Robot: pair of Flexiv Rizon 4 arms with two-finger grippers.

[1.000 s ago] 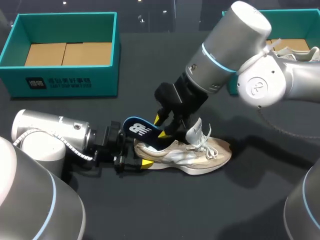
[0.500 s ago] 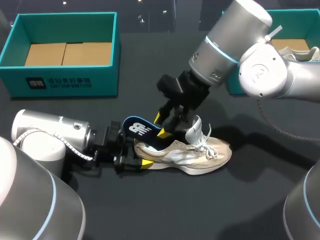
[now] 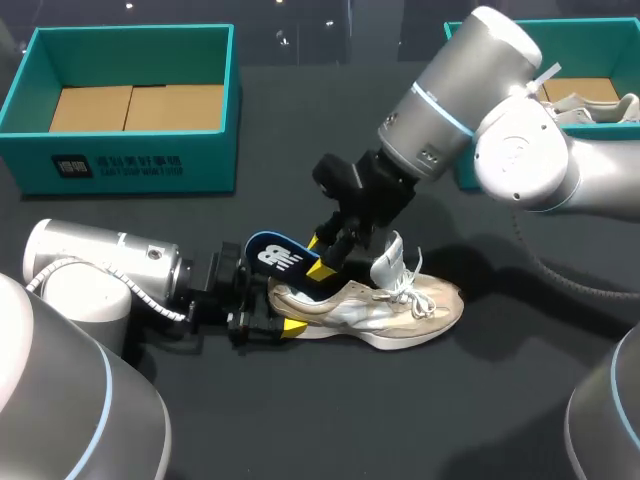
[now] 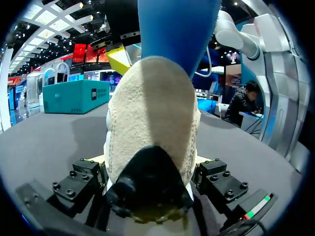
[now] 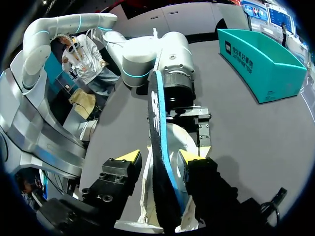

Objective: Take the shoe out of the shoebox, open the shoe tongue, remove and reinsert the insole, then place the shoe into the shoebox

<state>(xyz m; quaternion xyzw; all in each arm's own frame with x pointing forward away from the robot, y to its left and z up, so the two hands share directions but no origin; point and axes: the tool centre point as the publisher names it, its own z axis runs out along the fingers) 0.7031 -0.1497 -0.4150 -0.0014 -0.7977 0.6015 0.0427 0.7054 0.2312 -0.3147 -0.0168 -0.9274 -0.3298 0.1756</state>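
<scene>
while my left gripper (image 4: 150, 169) clamps the shoe (image 3: 390, 310) heel, right gripper (image 5: 160, 157) straddles the half-out insole (image 3: 280, 258), fingers apart; insole step, i judge. next: close on it.

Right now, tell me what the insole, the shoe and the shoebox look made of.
The insole: probably foam under a smooth dark-blue fabric face with a white print; thin, lighter blue edge. The shoe: heel looks like fuzzy beige suede, matte nap. The shoebox: likely cardboard, teal matte walls, plain brown floor.

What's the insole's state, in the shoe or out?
Partly out: the insole slants up over the heel of the shoe, its front end down inside the opening.
</scene>
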